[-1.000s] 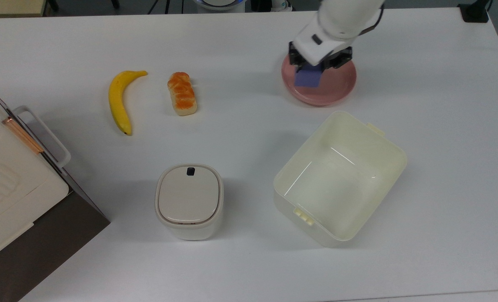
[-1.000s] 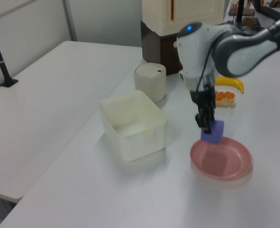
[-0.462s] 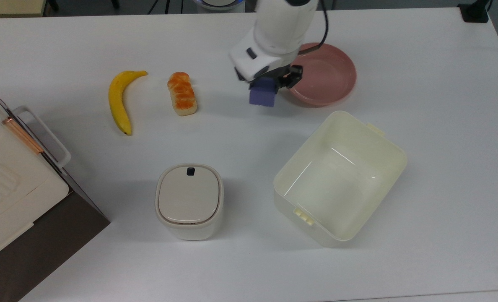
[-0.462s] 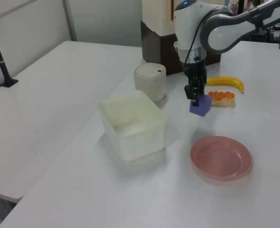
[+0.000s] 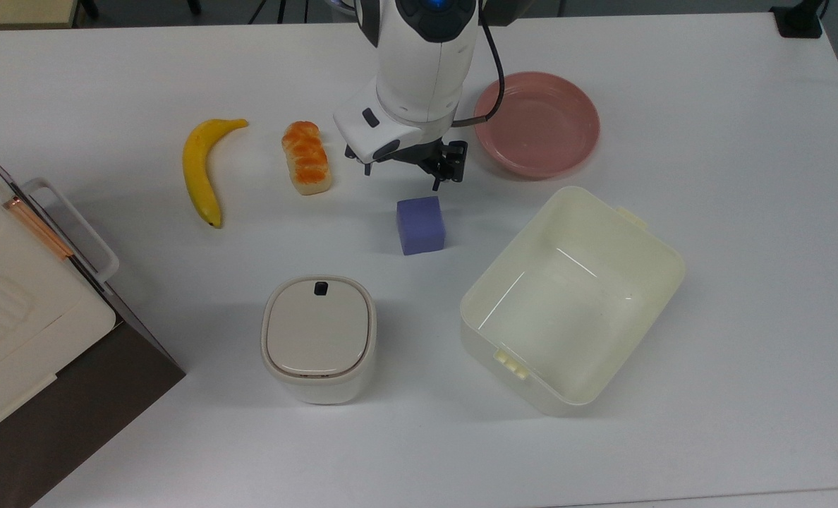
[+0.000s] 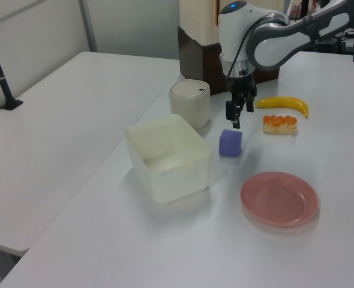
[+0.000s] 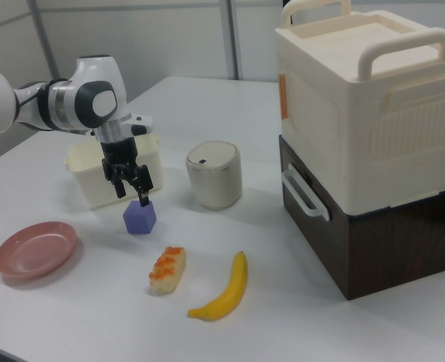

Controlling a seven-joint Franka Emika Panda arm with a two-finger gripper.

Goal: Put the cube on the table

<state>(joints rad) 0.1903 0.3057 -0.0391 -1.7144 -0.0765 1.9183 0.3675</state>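
1. We found the gripper (image 5: 408,169) with its jaws parted and nothing between them; the fingers (image 7: 142,197) hung just above the cube (image 5: 420,225) without touching it.
2. In the right view the gripper (image 7: 130,191) stood directly over the cube (image 7: 139,217); in the left view the gripper (image 6: 236,119) sat just above the cube (image 6: 230,143).
3. The cube rested flat on the table (image 5: 743,212), apart from the pink plate (image 5: 536,123) and near the cream bin (image 5: 573,299), between the bin and the bread roll (image 5: 306,156).
4. The banana (image 5: 202,166) lay on the top view's left of the roll, and the lidded container (image 5: 318,339) stood below the cube in the top view.
5. The arm's body hid part of the gripper from above, and the frame cut off the stacked box (image 7: 369,121) at the top view's left edge.
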